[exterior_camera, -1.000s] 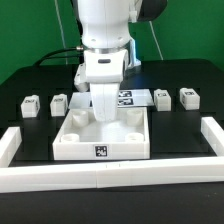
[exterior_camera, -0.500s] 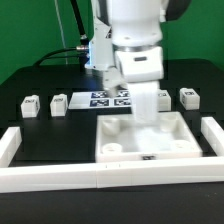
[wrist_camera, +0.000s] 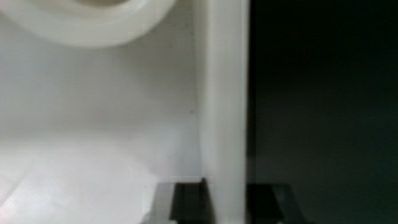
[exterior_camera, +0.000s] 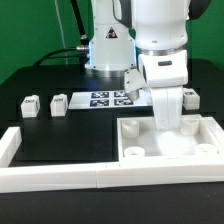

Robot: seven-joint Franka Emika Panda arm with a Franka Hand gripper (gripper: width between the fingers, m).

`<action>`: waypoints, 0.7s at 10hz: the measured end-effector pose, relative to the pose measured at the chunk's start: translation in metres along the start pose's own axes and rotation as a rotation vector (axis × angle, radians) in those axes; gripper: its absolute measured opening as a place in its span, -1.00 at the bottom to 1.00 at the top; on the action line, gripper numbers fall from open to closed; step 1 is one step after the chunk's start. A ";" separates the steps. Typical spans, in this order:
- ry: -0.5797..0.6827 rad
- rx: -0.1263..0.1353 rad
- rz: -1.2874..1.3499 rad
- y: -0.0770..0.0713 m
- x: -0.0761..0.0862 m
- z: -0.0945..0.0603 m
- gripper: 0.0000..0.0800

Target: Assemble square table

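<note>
Tool [exterior_camera: 166, 124] vertical, clamping tabletop [exterior_camera: 141, 139] rim

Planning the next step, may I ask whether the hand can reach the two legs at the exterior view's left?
Probably not yet: the hand is shut on the tabletop; otherwise both legs stand unobstructed.

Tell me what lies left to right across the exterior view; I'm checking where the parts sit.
Leg → second leg → marker board → tabletop. Whatever overlaps the tabletop is left out.
</note>
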State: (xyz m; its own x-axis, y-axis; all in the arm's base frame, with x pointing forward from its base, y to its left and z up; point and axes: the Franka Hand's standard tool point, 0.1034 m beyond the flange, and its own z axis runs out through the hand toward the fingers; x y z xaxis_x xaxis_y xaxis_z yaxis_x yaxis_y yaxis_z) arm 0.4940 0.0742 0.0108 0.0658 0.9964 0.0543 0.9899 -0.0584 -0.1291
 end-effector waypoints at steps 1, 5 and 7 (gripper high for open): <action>0.000 -0.001 0.000 0.000 0.000 0.000 -0.82; 0.002 -0.004 0.003 -0.001 -0.001 0.001 0.25; 0.002 -0.004 0.003 -0.001 -0.001 0.001 0.52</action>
State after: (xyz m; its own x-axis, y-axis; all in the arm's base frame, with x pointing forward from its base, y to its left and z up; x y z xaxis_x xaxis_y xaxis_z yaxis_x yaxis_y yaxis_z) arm 0.4932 0.0729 0.0097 0.0692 0.9960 0.0560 0.9902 -0.0617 -0.1254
